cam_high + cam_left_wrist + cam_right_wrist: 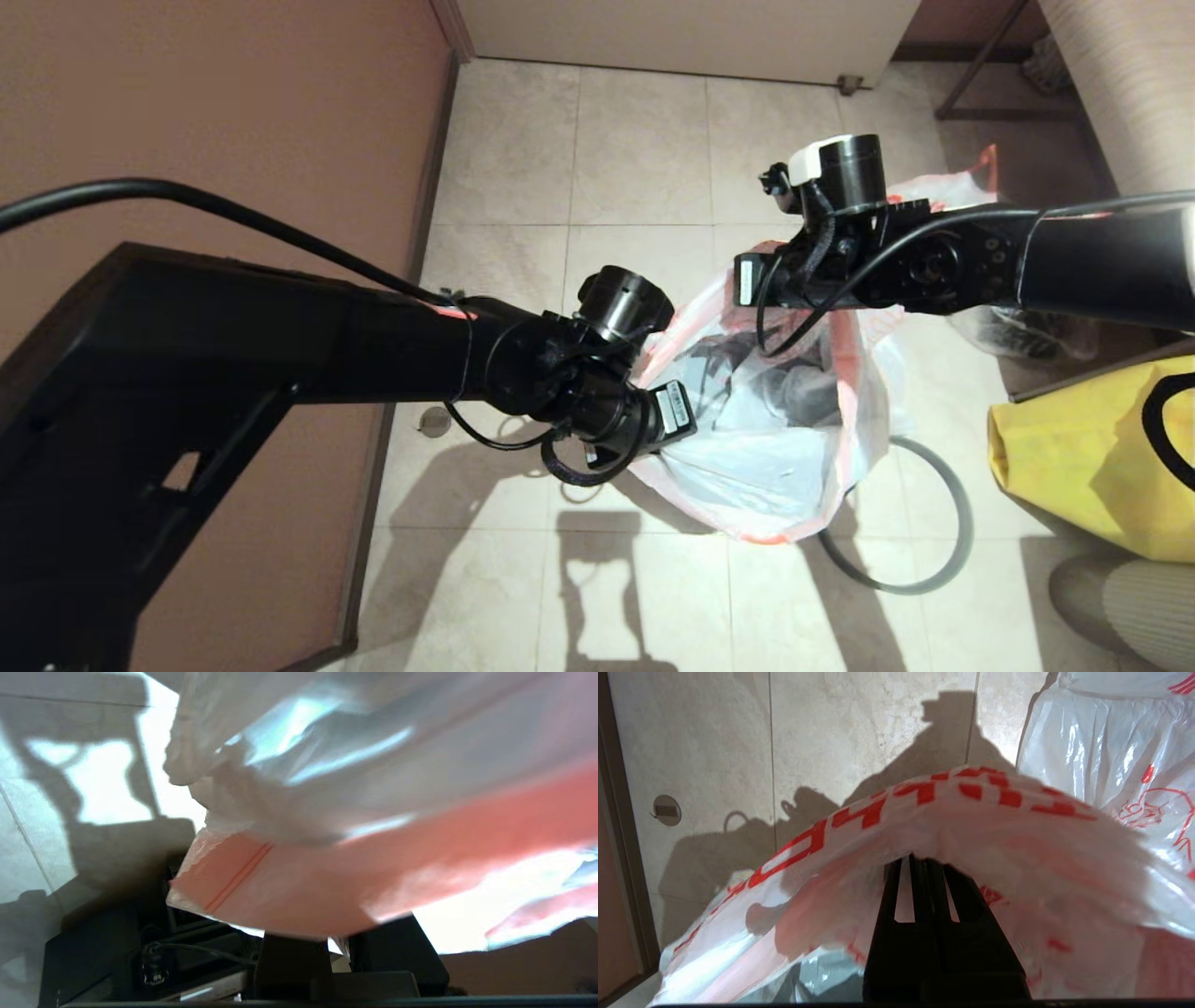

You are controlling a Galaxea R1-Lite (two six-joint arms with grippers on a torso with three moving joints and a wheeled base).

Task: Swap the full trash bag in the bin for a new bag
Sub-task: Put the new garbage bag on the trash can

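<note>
1. Closest to me is the left arm, stretched low across the room. The left gripper (336, 945) at its tip has its jaws pinched narrow on the red-edged handle of the new bag (775, 448).
2. The right gripper (924, 868) has its jaws pressed together on the opposite, red-printed edge of that bag.
3. Between the two grippers the bag hangs above the tiled floor (635, 149) with its mouth spread open. It is thin, white and see-through, with red lettering and red trim.
4. Something dark shows through its middle. I cannot tell whether that is the bin.
5. Count: two grippers, one held bag and one grey ring (952, 551). The ring lies flat on the floor, partly under the bag.
6. Behind the right arm sits a second bag with the same red print (1111, 742). I cannot make out what is in it.
7. Beside it is one clear bag (1036, 336) with dark contents, and nearer me one big yellow bag (1083, 467).
</note>
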